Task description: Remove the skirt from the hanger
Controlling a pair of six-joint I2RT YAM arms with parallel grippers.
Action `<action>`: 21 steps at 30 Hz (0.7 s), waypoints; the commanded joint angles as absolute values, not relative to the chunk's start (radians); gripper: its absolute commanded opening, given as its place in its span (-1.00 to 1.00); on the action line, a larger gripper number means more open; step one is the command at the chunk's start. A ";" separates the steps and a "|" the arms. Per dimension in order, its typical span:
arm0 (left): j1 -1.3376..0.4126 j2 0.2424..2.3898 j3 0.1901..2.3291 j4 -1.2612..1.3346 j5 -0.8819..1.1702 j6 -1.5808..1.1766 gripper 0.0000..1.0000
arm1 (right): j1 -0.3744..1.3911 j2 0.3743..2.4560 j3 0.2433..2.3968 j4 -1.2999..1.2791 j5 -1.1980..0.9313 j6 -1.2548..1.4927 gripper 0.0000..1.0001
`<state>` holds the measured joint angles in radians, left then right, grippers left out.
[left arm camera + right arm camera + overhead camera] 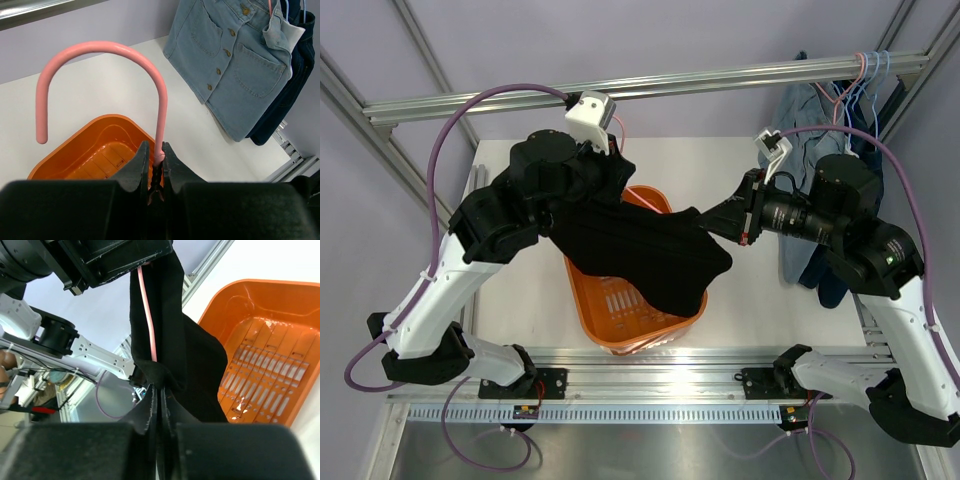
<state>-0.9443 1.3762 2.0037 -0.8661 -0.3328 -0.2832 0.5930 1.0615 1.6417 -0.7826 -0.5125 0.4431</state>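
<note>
Starting at the near edge, the two arm bases sit on a slotted metal rail in front of the white table (535,300). Just beyond, an orange basket (620,315) with slotted walls stands near the table's middle, close to its near edge.

Above the basket a black garment (640,250) stretches between the arms. The left gripper (156,150) is closed tight on the twisted neck of a pink wire hanger, the held hanger (100,48), whose hook rises free above the fingers. The garment hangs from this held hanger. The right gripper (157,390) is pinched shut on a fold of the black cloth. A pink wire runs down inside the cloth to just above the jaws, and whether it is caught too cannot be told.

Bare table shows left of the basket, beyond it, and between it and the right edge.

At the far right the skirt (240,70), light denim with buttons and pockets, hangs down to the table, well apart from both grippers. It is on its own pink hanger (270,6). Dark jeans (290,95) hang just behind it, with light-blue hangers (883,68) alongside. All of these hook on the metal bar (650,85) running across the far side.
</note>
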 commanded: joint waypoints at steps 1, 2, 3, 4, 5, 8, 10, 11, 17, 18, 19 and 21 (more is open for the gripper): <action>-0.951 1.359 2.031 -0.787 -0.322 -0.272 -1.00 | 0.604 1.055 1.649 -0.735 -0.494 0.440 -1.00; -0.951 1.356 2.025 -0.784 -0.328 -0.270 -1.00 | 0.606 1.049 1.649 -0.733 -0.479 0.440 -1.00; -0.951 1.353 2.020 -0.784 -0.333 -0.270 -1.00 | 0.604 1.045 1.646 -0.732 -0.471 0.439 -1.00; -0.951 1.350 2.014 -0.785 -0.354 -0.270 -1.00 | 0.604 1.042 1.644 -0.732 -0.466 0.437 -1.00; -0.951 1.348 2.014 -0.795 -0.376 -0.276 -1.00 | 0.603 1.037 1.644 -0.736 -0.456 0.436 -1.00; -0.943 1.339 2.020 -0.802 -0.546 -0.291 -1.00 | 0.604 1.000 1.629 -0.762 -0.416 0.422 -1.00; -0.914 1.341 2.037 -0.796 -0.603 -0.278 -1.00 | 0.604 0.965 1.591 -0.772 -0.364 0.408 -1.00; -0.870 1.345 2.072 -0.804 -0.615 -0.279 -1.00 | 0.604 0.933 1.579 -0.779 -0.347 0.403 -1.00; -0.701 1.305 2.132 -0.733 -0.489 -0.270 -1.00 | 0.603 0.827 1.494 -0.813 -0.224 0.400 -1.00; -0.692 1.305 2.153 -0.745 -0.476 -0.267 -1.00 | 0.603 0.815 1.476 -0.816 -0.203 0.400 -1.00; -0.683 1.304 2.170 -0.762 -0.453 -0.264 -1.00 | 0.603 0.804 1.471 -0.821 -0.168 0.393 -1.00; -0.681 1.273 2.155 -0.782 -0.424 -0.259 -1.00 | 0.604 0.798 1.465 -0.839 -0.150 0.385 -1.00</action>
<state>-0.7738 1.3754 2.0781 -0.8680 -0.2813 -0.3222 0.6033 0.8696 1.4727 -0.6724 -0.2661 0.4240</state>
